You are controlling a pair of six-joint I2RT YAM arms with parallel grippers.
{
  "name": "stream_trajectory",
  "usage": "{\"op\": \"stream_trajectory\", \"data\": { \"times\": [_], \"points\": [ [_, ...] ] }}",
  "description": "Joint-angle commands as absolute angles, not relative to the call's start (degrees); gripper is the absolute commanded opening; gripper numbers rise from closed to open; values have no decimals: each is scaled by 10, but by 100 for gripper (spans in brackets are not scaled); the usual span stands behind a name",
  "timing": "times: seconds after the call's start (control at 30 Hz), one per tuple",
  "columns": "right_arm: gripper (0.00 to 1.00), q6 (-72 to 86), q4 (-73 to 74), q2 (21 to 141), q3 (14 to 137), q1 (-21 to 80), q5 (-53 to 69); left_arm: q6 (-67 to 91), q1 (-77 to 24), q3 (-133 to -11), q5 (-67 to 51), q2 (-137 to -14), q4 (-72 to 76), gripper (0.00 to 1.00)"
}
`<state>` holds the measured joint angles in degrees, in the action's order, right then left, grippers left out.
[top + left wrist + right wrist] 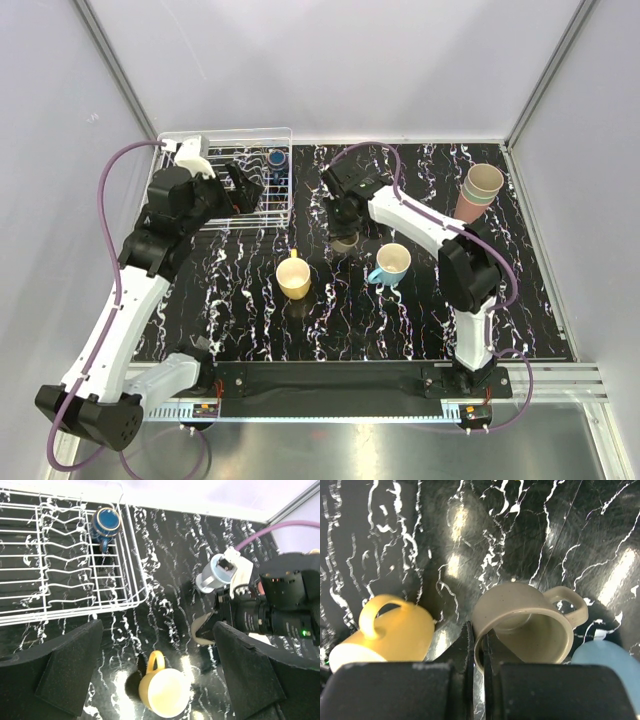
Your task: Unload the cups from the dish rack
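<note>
Right end effector (477, 630): pinching grey-brown ceramic mug (530, 625) by its wall.
Navy glazed mug (105, 522): far-right corner of white wire dish rack (60, 570).
Left end effector (240, 187): wide, empty; your nearer one, navy mug ahead.

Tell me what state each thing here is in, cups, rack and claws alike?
Left gripper: open, holding nothing.
Right gripper: shut, pinching a mug's rim.
Grey-brown mug: mouth up, its rim in that pinch.
Dish rack: one mug seen in it.
Navy mug: standing in the rack, mouth down.
Yellow mug: mouth up on the table.
Cyan mug: mouth up on the table.
Tumblers: nested in one stack.
</note>
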<state>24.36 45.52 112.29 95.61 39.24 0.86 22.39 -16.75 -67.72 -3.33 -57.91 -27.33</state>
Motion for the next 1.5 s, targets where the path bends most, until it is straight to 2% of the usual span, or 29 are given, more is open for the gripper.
{"op": "stream_trajectory", "data": {
  "times": [0.0,0.23,0.57,0.73,0.9,1.47],
  "points": [
    [0,237,440,1130,985,398,-18,201,-165,-664,-16,-570,-246,99],
    [4,253,419,1155,967,403,-35,193,-165,-654,-9,-561,-243,99],
    [10,253,438,1197,1001,404,-55,183,-165,-642,-20,-564,-231,99],
    [20,255,437,1201,1005,405,-56,177,-165,-641,-29,-572,-229,99],
    [23,258,443,1201,1013,405,-56,175,-165,-642,-33,-576,-229,99],
    [27,258,447,1207,1022,404,-55,149,-165,-623,-29,-580,-224,99]
  ]
}}
